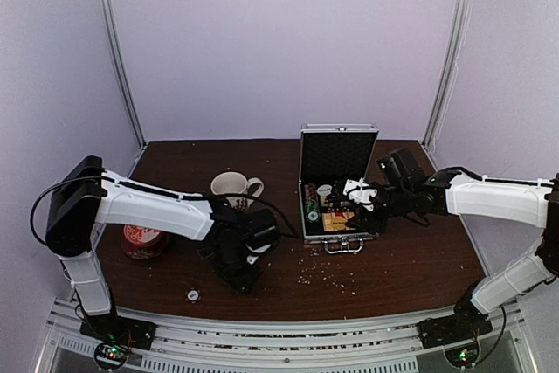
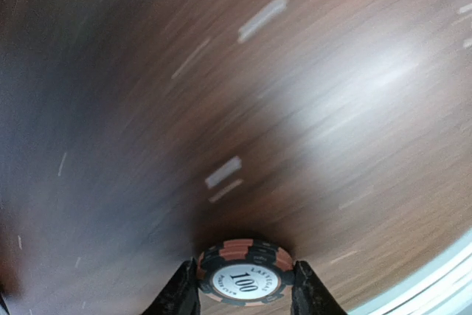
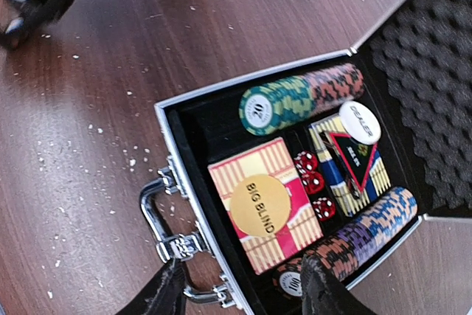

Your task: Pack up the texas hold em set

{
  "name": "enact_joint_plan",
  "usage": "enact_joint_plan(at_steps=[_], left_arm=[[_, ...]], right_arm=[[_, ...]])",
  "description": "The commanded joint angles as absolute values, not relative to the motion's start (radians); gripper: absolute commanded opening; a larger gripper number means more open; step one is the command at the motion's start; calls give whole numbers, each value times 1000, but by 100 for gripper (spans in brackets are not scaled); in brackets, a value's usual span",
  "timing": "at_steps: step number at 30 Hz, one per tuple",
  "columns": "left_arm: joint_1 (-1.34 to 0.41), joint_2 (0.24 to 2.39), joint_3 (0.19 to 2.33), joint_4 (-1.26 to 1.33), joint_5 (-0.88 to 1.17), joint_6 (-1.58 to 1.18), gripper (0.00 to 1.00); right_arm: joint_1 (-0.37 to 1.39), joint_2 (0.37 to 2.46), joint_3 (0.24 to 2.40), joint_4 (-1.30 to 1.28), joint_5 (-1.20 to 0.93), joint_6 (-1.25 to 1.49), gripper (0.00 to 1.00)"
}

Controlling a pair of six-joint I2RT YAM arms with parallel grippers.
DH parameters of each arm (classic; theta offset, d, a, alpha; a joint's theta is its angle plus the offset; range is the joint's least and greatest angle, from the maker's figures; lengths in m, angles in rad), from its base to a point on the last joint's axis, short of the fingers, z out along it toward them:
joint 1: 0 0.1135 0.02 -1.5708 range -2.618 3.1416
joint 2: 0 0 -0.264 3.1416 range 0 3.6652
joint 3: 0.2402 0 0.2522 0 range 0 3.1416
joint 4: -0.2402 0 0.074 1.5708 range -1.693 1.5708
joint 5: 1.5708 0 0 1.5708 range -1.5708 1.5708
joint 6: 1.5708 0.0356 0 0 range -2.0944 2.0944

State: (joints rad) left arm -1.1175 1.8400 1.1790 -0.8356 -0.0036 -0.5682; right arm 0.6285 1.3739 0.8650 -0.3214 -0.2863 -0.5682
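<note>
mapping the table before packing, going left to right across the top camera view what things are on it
red-and-white tin → small round disc near the front edge → white mug → open silver briefcase

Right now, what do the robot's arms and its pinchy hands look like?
Both the left arm and right arm are smooth white tubes joined by chunky black joints. Thin black cables loop beside them. Each black base has tiny green and red lights. The left gripper and right gripper are black, each with two dark, rough-looking fingers.
</note>
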Motion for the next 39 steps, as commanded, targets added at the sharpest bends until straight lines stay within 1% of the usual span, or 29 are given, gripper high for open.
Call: enact_joint_plan(at_steps=[1, 4, 10, 14, 18, 23, 27, 29, 34, 37, 39], left_arm=[[-1185, 1946, 1390, -803, 2, -494, 37], [-1205, 2037, 1527, -803, 7, -458, 36], [-1226, 2200, 1773, -824, 11, -396, 36], [-1233, 2266, 1857, -825, 13, -377, 36], [-1233, 2297, 1882, -826, 1, -372, 36], [-1232, 2307, 1886, -840, -20, -368, 44], [-1233, 2310, 1889, -840, -15, -363, 47], [-1232, 2307, 1894, -848, -15, -359, 50], [-1232, 2227, 1891, -864, -60, -352, 52], [-1221, 2154, 1883, -890, -118, -324, 54], [-1205, 2108, 1862, -909, -169, -296, 54]], right_arm=[[550, 1328, 893, -308, -292, -525, 54], [490, 1289, 895, -298, -305, -506, 54], [440, 1261, 893, -292, -315, -496, 54], [437, 1266, 893, -288, -314, -495, 54], [437, 1271, 894, -290, -316, -495, 54], [436, 1273, 893, -291, -320, -497, 54], [437, 1275, 900, -295, -329, -498, 54], [437, 1276, 907, -301, -333, -499, 54], [437, 1283, 947, -355, -363, -502, 55], [440, 1309, 1000, -450, -435, -537, 58], [448, 1331, 1021, -494, -442, -545, 59]])
